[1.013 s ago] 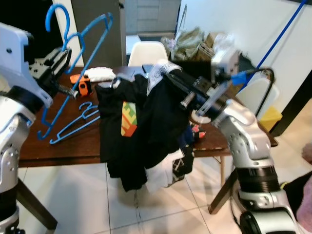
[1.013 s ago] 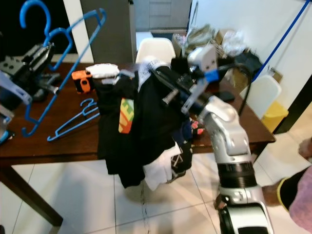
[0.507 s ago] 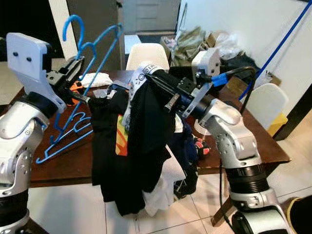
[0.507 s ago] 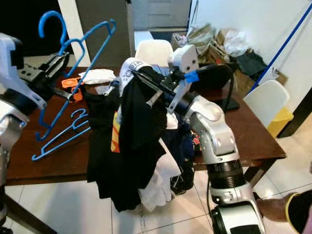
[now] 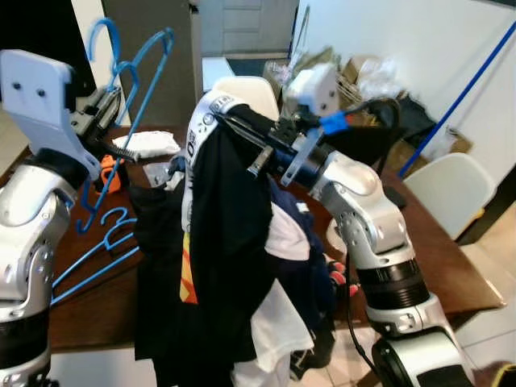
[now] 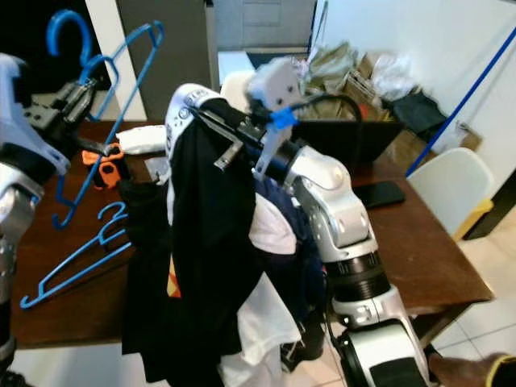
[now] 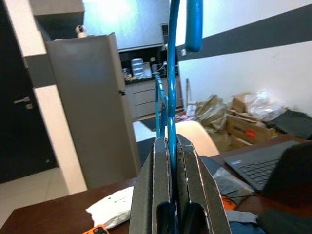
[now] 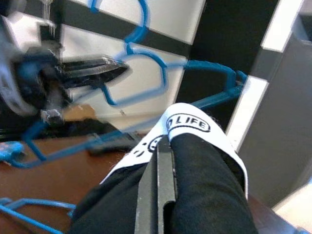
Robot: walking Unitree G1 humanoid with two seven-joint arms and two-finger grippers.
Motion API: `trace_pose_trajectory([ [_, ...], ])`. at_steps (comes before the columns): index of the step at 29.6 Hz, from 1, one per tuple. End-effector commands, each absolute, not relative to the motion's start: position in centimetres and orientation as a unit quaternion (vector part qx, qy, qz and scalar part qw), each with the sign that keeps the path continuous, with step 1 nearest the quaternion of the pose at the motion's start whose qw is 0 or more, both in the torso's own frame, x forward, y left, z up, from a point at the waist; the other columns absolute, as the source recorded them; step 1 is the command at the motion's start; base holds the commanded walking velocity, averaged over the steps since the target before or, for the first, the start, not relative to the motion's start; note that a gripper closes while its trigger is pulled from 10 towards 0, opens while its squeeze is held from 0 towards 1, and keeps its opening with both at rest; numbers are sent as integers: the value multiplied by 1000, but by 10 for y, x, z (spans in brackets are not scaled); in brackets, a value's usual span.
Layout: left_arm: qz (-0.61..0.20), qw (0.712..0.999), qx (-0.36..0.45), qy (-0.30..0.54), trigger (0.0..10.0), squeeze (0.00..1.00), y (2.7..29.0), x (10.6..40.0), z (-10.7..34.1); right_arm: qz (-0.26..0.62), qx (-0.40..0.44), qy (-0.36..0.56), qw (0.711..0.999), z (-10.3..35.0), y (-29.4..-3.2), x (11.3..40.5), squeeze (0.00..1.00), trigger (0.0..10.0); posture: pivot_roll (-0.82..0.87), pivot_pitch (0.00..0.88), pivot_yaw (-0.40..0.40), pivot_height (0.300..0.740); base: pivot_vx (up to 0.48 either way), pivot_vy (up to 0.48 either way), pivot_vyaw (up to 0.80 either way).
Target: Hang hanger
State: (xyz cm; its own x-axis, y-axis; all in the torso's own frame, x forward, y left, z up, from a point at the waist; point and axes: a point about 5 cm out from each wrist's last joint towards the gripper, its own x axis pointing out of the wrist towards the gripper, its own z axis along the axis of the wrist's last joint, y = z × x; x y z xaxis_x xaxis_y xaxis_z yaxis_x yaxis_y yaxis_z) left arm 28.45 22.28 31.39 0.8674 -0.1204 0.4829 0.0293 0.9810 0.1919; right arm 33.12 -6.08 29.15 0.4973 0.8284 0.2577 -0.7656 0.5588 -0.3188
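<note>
Two grippers are busy: the left gripper (image 7: pixel 171 146) clamps a blue hanger (image 5: pixel 129 89), the right gripper (image 8: pixel 158 168) pinches a black garment (image 5: pixel 218 242) above the worktop (image 6: pixel 419 250).

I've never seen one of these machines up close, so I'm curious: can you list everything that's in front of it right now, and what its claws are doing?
held hanger: one, blue, raised above the table's left end
black garment: one, white collar band, lifted and draped over the table's front edge
spare hanger: one, blue, flat on the table at left
orange object: one, on the table behind the spare hanger
white cloth: one, far side of the table
table: one, dark brown wood
laptop: one, black, open, on the table at right
chairs: two, white, behind and right of the table
left claw: shut on the held hanger
right claw: shut on the garment's collar
</note>
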Motion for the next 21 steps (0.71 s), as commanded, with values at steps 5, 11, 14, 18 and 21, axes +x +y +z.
trace_pose_trajectory([
  [5, -19, 959, 88, -268, 10000, 0, 223, 286, 318, 431, -183, -60, 882, 248, -73, 344, 0, 10000, 92, 0, -43, 740, 0, 0, 0],
  [11, -34, 957, 85, -275, 10000, 0, 216, 287, 322, 342, -246, 24, 907, 225, -100, 361, 1000, 10000, 90, 0, -39, 740, 0, 0, 0],
  [14, -48, 957, 78, -276, 10000, 0, 213, 287, 323, 327, -238, 28, 914, 226, -106, 364, 1000, 10000, 91, 0, -40, 740, 0, 0, 0],
  [18, -82, 955, 68, -276, 10000, 0, 205, 285, 327, 338, -158, 13, 928, 236, -115, 363, 1000, 10000, 92, 0, -39, 740, 0, 0, 0],
  [21, -104, 953, 66, -276, 10000, 0, 202, 284, 331, 390, -90, -19, 916, 248, -118, 354, 1000, 10000, 89, 0, -37, 740, 0, 0, 0],
])
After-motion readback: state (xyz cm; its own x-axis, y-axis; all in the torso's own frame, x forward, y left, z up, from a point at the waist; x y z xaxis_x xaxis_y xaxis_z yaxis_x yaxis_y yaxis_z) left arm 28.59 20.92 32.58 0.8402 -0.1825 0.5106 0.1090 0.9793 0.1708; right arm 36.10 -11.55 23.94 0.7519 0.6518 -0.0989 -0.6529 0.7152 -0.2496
